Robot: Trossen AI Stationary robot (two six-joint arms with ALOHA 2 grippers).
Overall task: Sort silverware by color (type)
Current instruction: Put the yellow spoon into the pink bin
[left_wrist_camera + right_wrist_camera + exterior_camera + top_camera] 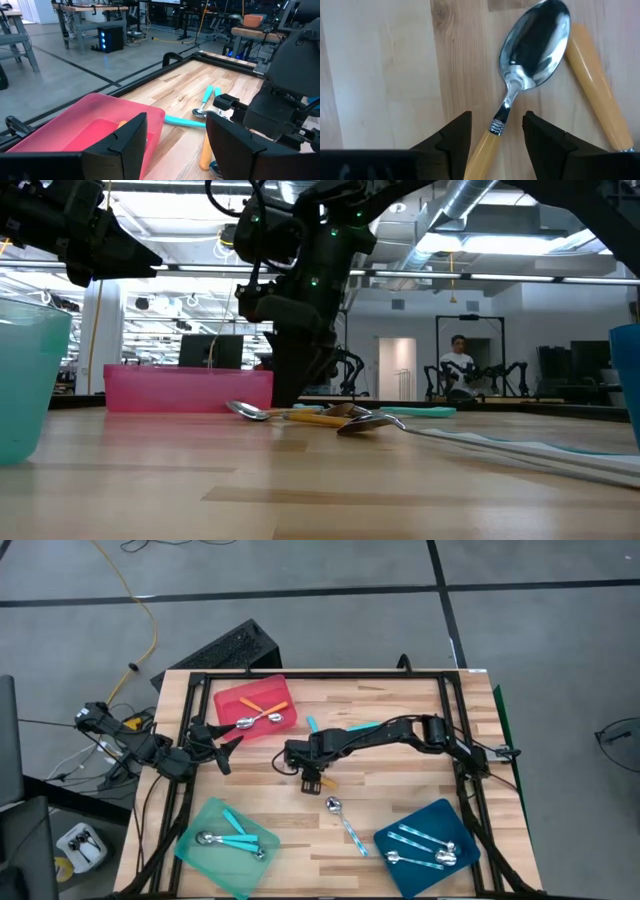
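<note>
We note the right gripper (311, 783) low over the middle of the wooden table (400, 755), its arm reaching in from the right side. In its wrist view the two dark fingers (454, 135) stand apart, open, straddling the neck of an orange-handled spoon (532, 55) lying bowl-up on the wood; the fingers do not press the handle. A second orange handle (595, 85) lies just beside that spoon's bowl.

The left gripper (222, 745) hangs at the left side, next to the red tray (228, 697). Its fingers (131, 132) are spread open with nothing between them; the wooden table and loose handles show through the gap in its wrist view.

Silverware positions, from the high view:
- Red tray: two orange-handled spoons (262, 716), crossed.
- Mint-green tray (195, 840), near left corner: turquoise-handled spoons (235, 835).
- Dark-blue tray (400, 840), near right corner: pale blue patterned spoons (425, 850).
- Loose on the table: one pale patterned spoon (345, 822) between the two near trays; turquoise handles (312, 725) near the right arm, behind the gripper.

Low view: spoon bowls (365, 420) lie on the wood at the base of the right gripper, with the pink tray behind. A person (458, 365) sits far off in the room.
</note>
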